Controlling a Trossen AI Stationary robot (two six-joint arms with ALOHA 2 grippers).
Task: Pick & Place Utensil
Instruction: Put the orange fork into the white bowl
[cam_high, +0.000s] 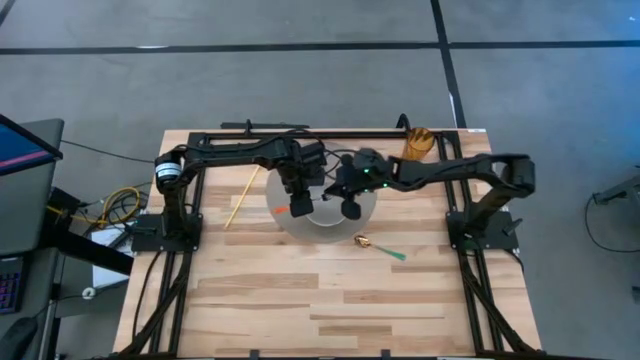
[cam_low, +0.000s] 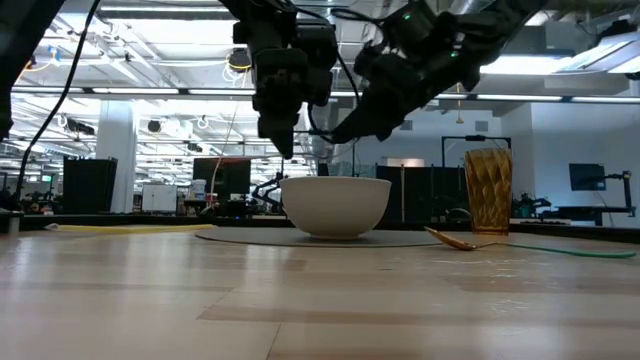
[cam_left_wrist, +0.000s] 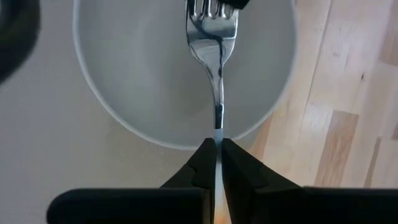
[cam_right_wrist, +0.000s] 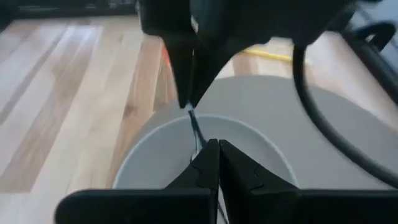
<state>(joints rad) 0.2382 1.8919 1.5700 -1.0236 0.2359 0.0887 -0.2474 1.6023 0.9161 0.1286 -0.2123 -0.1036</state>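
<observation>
Handing over fork (cam_left_wrist: 215, 37) above bowl (cam_left_wrist: 124, 93) | left gripper (cam_left_wrist: 216, 163) jaws clamp handle | right gripper (cam_right_wrist: 213, 163) jaws closed at tines, apparently sharing hold.

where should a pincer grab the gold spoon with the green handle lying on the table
Grip the gold spoon by its thin green handle, about midway, coming straight down from above. It lies flat on the bare table beside the mat, clear of the bowl, and the straight, narrow handle suits closing fingers across it.
</observation>
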